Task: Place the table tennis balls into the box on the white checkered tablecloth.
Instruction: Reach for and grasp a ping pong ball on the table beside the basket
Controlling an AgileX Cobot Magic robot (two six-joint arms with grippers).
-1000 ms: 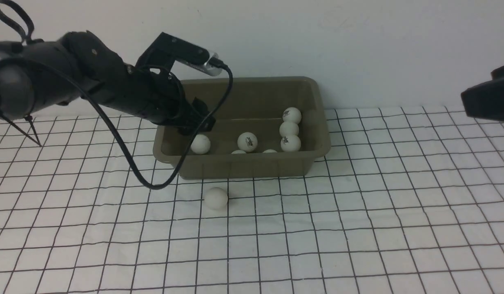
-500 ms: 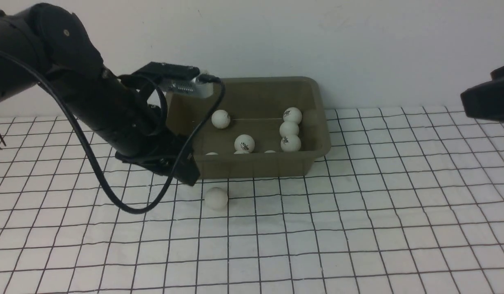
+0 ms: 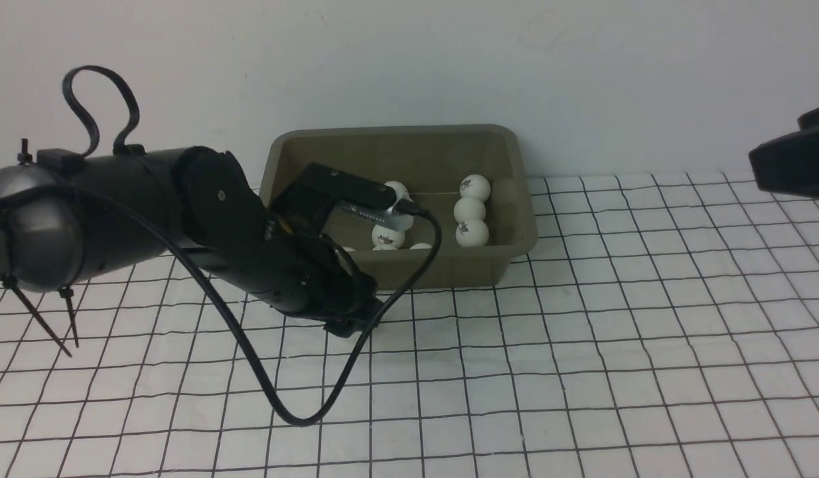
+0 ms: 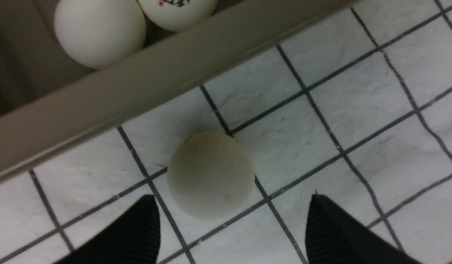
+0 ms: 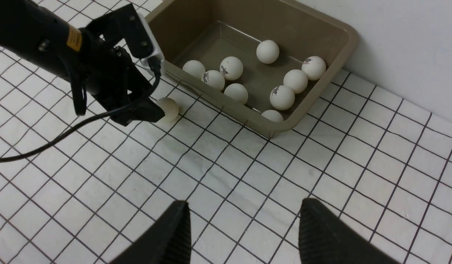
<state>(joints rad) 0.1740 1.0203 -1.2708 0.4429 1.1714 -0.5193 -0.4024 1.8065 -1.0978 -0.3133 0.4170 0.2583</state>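
My left gripper (image 4: pixel 231 227) hangs low over the white checkered tablecloth (image 3: pixel 582 372), jaws spread wide, ribbed black fingertips (image 4: pixel 138 231) either side of one loose table tennis ball (image 4: pixel 210 174) but holding nothing; gaps show between both pads and the ball. That ball is matte, off-white, plain on the side I can see, resting on the cloth just outside the near wall of the box (image 4: pixel 112 88). From the right wrist view the same ball (image 5: pixel 169 109) sits at my left fingertip, beside the box's long near wall toward its left corner (image 5: pixel 182 79). In the front view my left arm (image 3: pixel 184 226) hides it. The box (image 3: pixel 449 265) is olive-grey plastic, smooth, with rounded corners, sloping walls and a flared rim, standing on the cloth against the pale wall (image 3: pixel 516 60). Inside it lie nine more table tennis balls (image 5: pixel 282 97), white spheres, several with small dark printed logos; a cluster rests by the near wall, three line up toward the right end, one sits alone farther back. The cloth is white with a thin black grid, faintly textured. A black cable (image 3: pixel 303 418) loops from my left wrist above the cloth. My right gripper (image 5: pixel 244 234) is held high, well apart from the box, jaws parted and empty, ribbed pads visible.
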